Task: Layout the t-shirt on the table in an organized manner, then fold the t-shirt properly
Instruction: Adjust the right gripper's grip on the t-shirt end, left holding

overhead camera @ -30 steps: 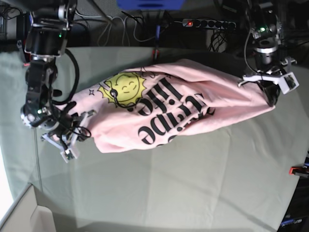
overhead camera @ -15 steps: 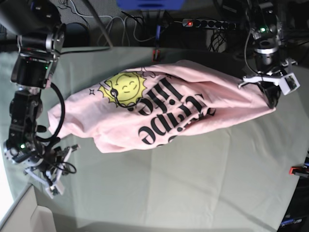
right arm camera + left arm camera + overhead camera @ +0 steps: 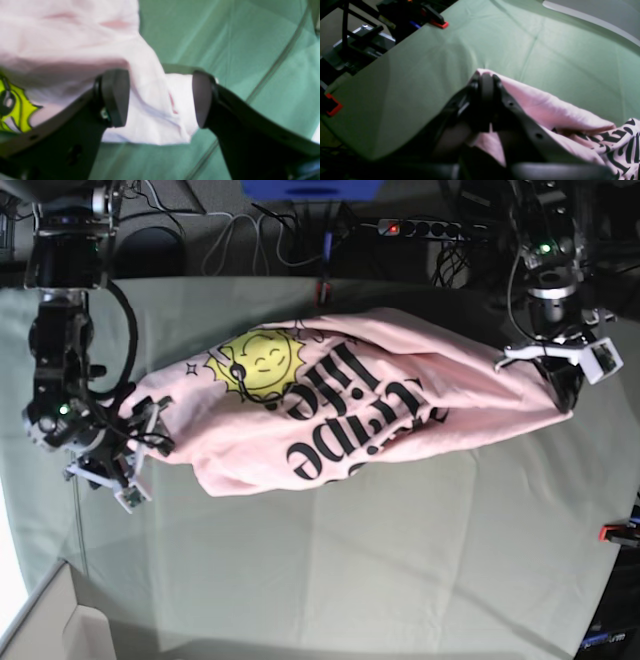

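The t-shirt lies bunched on the counter; it is judged soft and light. One end is pinched by the left gripper; the right gripper stands wide around the other, where a hem should be taken.

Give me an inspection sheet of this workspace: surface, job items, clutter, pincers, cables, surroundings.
Surface: table under pale grey-green cloth with faint crease lines.
Job's things: t-shirt, light pink, lying bunched and wrinkled, not spread flat; yellow sun graphic and black lettering face up.
Clutter: nothing seen on the cloth besides the shirt.
Pincers: left pincer shut on the t-shirt's end; right pincer open, its pads on either side of a shirt corner, not pinching it.
Cables: black leads trail behind the table's far edge; a cable loops along the right arm.
Surroundings: power strip with a red light behind the table; red clamp at the table's edge.
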Robot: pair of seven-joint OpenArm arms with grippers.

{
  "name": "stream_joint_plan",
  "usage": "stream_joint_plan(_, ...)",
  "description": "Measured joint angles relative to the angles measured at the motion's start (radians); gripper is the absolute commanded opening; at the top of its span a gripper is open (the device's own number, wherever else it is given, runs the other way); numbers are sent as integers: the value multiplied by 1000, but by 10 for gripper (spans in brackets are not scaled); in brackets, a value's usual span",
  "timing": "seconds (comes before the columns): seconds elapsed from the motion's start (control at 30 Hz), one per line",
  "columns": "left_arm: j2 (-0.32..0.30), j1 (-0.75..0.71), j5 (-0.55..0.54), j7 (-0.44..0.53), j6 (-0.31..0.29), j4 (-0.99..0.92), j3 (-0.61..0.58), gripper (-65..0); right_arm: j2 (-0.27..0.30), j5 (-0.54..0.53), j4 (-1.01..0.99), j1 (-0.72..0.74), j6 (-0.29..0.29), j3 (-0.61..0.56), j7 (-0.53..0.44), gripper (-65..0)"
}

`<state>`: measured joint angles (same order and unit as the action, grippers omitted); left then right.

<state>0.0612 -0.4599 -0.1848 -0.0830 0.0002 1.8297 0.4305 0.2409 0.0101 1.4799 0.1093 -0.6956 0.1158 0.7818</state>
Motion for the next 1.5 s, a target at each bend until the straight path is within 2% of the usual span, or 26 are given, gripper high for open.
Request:
stream_joint_plan(0.3,0,0,0,0,0,-2,0,-649,5,-1,-140,-13,0,0,-42,-253)
stream_joint_plan(0.37,0,0,0,0,0,-2,0,-649,6,4,-148,-16,0,0,-56,-285)
stream_joint_plan(0.43,0,0,0,0,0,-2,0,-649,5,2,-148,-22,0,0,-89,-378)
stream_joint_plan(0.53,0,0,0,0,0,-2,0,-649,5,0,-148,-21,0,0,-103,-610)
stream_joint_plan(0.57,0,0,0,0,0,-2,0,-649,5,1,-148,-17,0,0,-102,-650)
stream_joint_plan(0.83,0,-2,0,-4,0,9,0,-649,3,2,-151,134,-5,-1,-87,-650)
stream_joint_plan(1.0,0,20,0,-6,1,31,0,-649,3,1,-165,305,-9,-4,-85,-650)
stream_joint_plan(1.2,-3,67,1,3,0,34,0,-649,-18,10,-447,577,-6,-50,-98,-650)
stream_joint_plan(1.27,2,68,3,-3,5,34,1,-649,-26,-3,-572,649,-4,-100,-107,-595)
stream_joint_plan(1.37,2,85,4,-4,4,29,1,-649,-50,5,-701,731,-3,-212,-101,-452)
stream_joint_plan(1.5,0,98,3,-53,4,16,0,-649,-72,-6,-685,743,-5,-277,-98,-273)
